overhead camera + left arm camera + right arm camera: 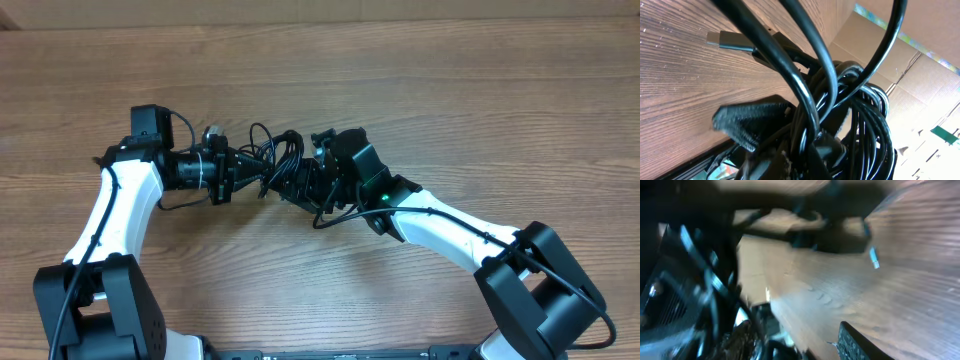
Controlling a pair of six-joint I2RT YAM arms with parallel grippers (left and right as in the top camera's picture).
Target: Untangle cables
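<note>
The cables (285,163) are a tangled bundle of thin black cords at the table's middle, between my two grippers. My left gripper (252,170) reaches into the bundle from the left. In the left wrist view its jaws (790,145) are closed on several loops of the cables (860,115), and a dark plug tip (722,40) sticks out over the wood. My right gripper (322,170) sits at the bundle's right side. In the blurred right wrist view its fingers (797,342) stand wide apart with bare wood between them and the cables (700,290) at the left finger.
The wooden table (450,90) stretches all round the bundle. Thicker black wires run along both white arms (110,215) (450,230). Cardboard boxes (920,75) stand beyond the table edge in the left wrist view.
</note>
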